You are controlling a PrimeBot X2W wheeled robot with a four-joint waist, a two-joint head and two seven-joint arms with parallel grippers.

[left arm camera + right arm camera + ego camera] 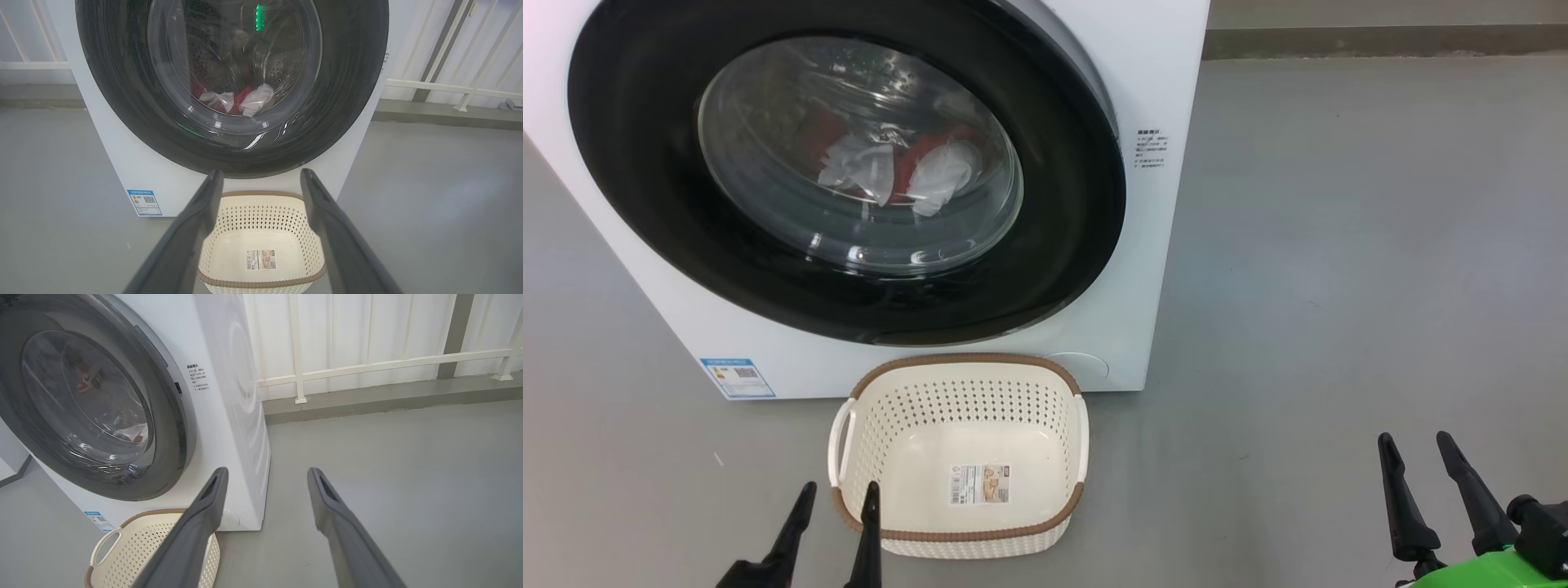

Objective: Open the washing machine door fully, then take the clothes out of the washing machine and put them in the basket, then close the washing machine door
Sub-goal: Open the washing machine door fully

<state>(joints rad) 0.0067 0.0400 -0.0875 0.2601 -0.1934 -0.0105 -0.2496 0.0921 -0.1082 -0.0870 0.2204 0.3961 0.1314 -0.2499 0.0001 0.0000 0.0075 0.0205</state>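
Door (pixel 1058 245) shut; clothes (pixel 939 175), apparently red-white, behind it; basket (pixel 964 400) just below; left tool (pixel 841 487), right tool (pixel 1413 437) spread.

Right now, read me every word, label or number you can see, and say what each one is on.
Nothing can be quoted; every text is too small or blurred.
Blue label, low on the washing machine front: a code square and print, too small to read.
Dark printed block, beside the washing machine door: short lines, too small to read.
Paper label, inside the basket on its bottom: print and a picture, blurred.
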